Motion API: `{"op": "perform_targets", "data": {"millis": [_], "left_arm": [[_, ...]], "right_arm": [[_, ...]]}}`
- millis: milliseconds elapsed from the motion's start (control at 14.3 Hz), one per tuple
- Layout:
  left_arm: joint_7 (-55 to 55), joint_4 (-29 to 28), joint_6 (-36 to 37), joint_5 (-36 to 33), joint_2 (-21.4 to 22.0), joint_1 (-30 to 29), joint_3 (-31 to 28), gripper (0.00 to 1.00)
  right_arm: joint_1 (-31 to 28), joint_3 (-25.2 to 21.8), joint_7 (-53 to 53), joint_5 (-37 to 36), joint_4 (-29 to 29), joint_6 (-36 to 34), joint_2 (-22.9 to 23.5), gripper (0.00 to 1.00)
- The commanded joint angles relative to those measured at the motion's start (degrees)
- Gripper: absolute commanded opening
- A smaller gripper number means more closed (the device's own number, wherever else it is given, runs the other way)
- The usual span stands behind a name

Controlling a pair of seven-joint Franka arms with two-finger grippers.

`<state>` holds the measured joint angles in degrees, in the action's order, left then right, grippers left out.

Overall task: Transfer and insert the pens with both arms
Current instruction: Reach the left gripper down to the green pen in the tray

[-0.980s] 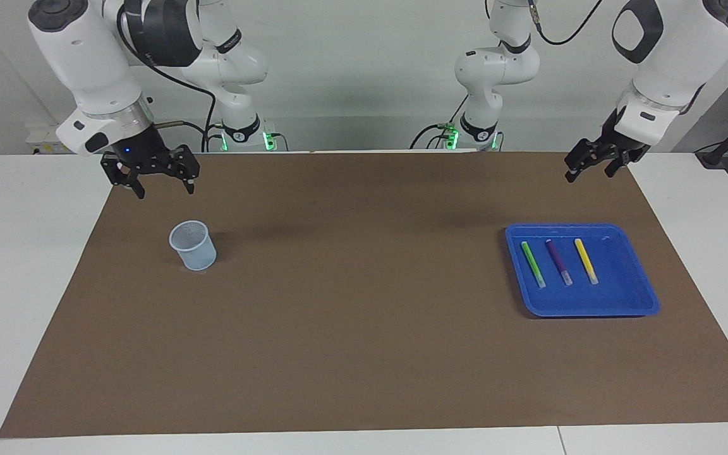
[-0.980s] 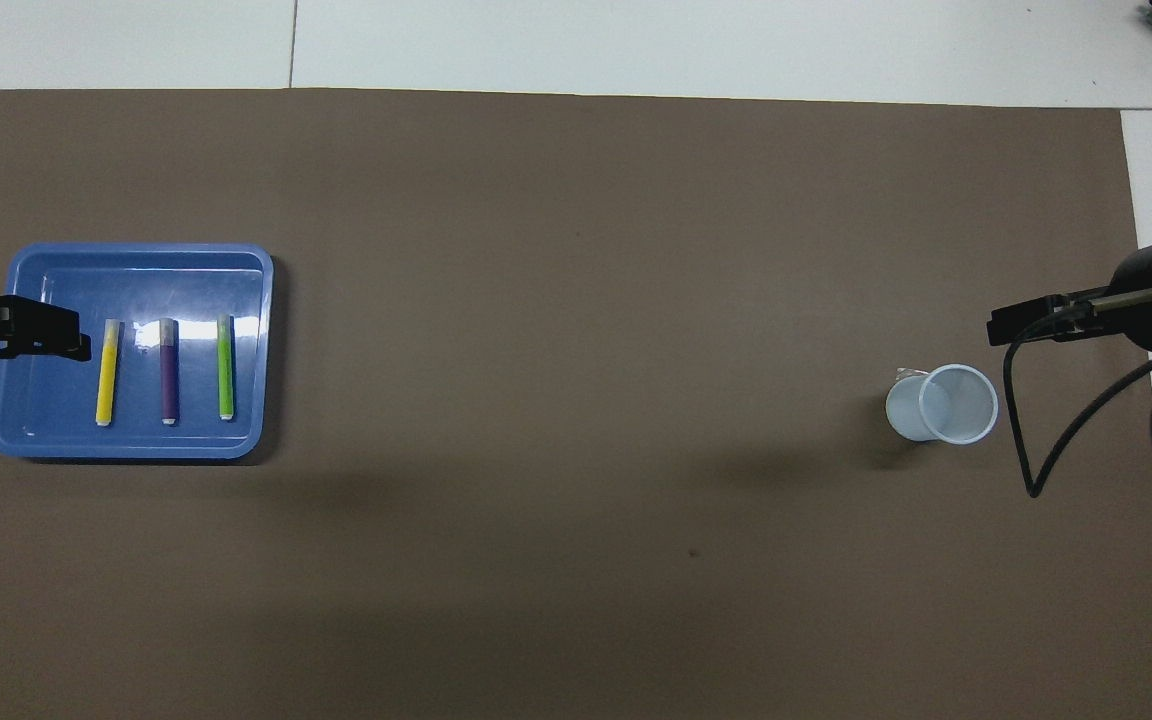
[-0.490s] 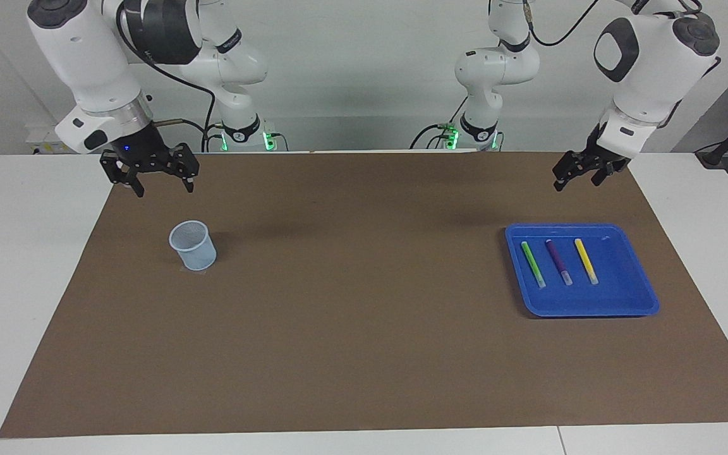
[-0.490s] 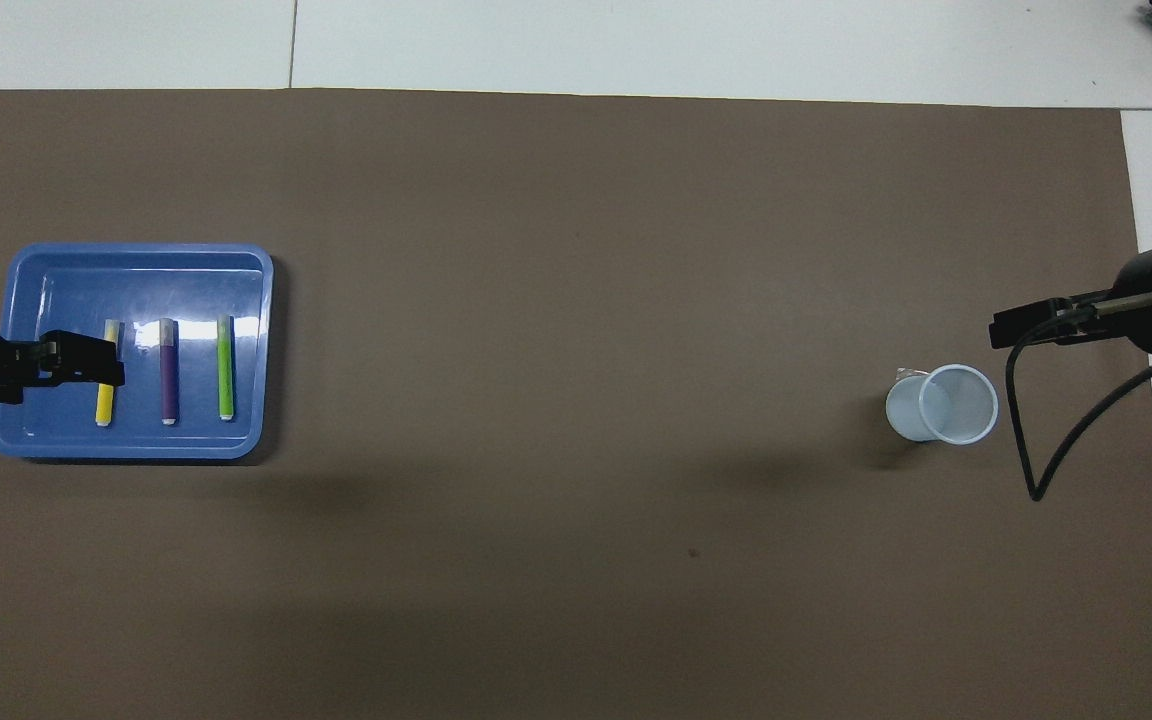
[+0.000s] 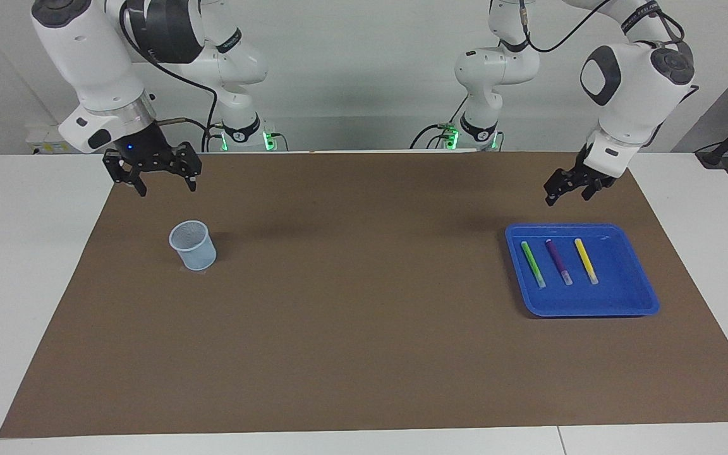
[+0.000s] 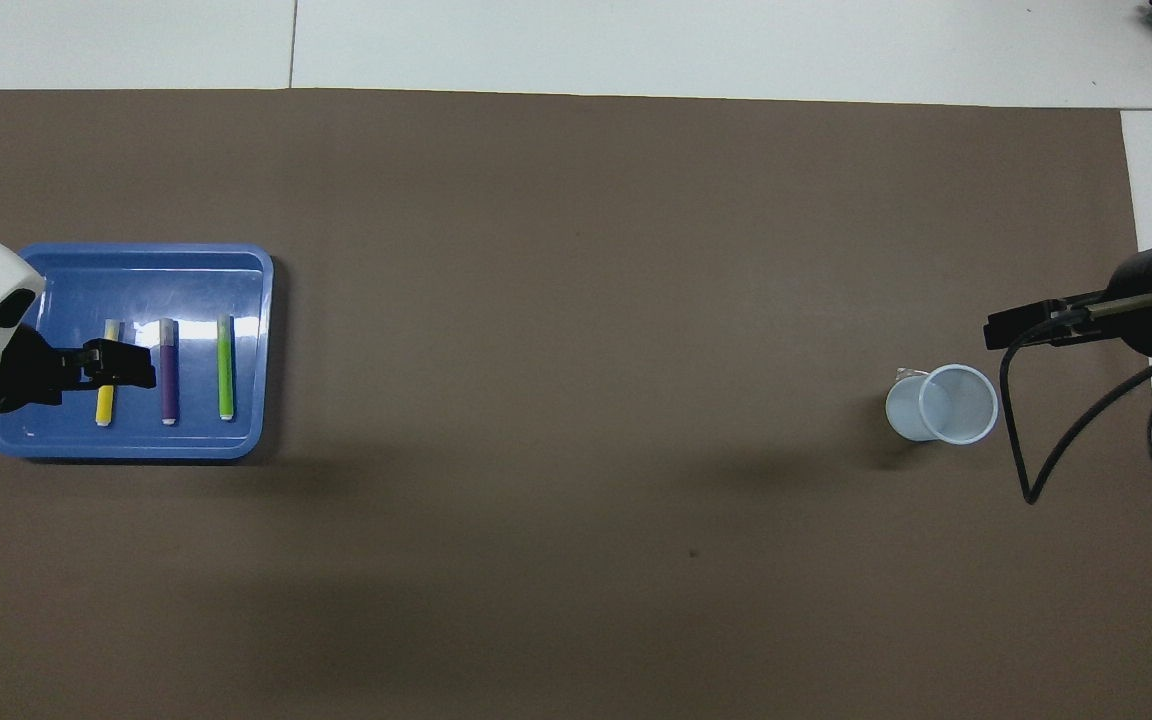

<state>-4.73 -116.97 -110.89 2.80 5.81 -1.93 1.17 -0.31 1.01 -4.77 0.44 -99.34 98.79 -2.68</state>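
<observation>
Three pens lie side by side in a blue tray (image 5: 591,308) at the left arm's end of the table: green (image 5: 533,264), purple (image 5: 557,261) and yellow (image 5: 586,260). In the overhead view they show as yellow, purple (image 6: 169,375) and green. My left gripper (image 5: 565,196) is open and empty. It hangs in the air over the tray's robot-side edge, touching nothing. Seen from overhead, the left gripper (image 6: 131,365) covers the yellow pen's middle. My right gripper (image 5: 158,175) is open and empty over the mat beside the cup.
A pale blue cup (image 5: 193,245) stands upright on the brown mat (image 5: 351,303) at the right arm's end; it also shows in the overhead view (image 6: 944,403). The right gripper (image 6: 1011,328) and its looping cable hang close to the cup. White table surrounds the mat.
The left arm has swung in over the tray and come lower, its gripper now covering the yellow pen from overhead. The right gripper has barely moved. The pens lie as before.
</observation>
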Motion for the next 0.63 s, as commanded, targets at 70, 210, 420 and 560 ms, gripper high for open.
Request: {"op": "perform_targets", "data": {"millis": [70, 210, 420, 560], "left_arm": [[-0.11, -0.89, -4.33, 1.42, -2.46, -0.54, 0.32, 1.0], [-0.11, -1.06, -6.78, 1.5, -4.48, -0.19, 0.32, 1.0], [-0.11, -2.64, -11.26, 1.5, -6.16, 0.08, 0.32, 0.99], [-0.19, -2.73, -13.2, 1.68, -7.73, 0.17, 0.32, 0.99]], "right_arm": [[-0.4, 0.22, -0.95, 1.93, -1.2, 0.79, -1.53, 1.0], [-0.48, 0.22, 1.06, 4.04, -1.2, 0.88, -1.53, 1.0], [-0.84, 0.22, 6.08, 8.34, -1.38, 2.45, -1.45, 1.0], [-0.13, 0.39, 9.76, 11.06, -1.82, 5.09, -1.45, 1.0]]}}
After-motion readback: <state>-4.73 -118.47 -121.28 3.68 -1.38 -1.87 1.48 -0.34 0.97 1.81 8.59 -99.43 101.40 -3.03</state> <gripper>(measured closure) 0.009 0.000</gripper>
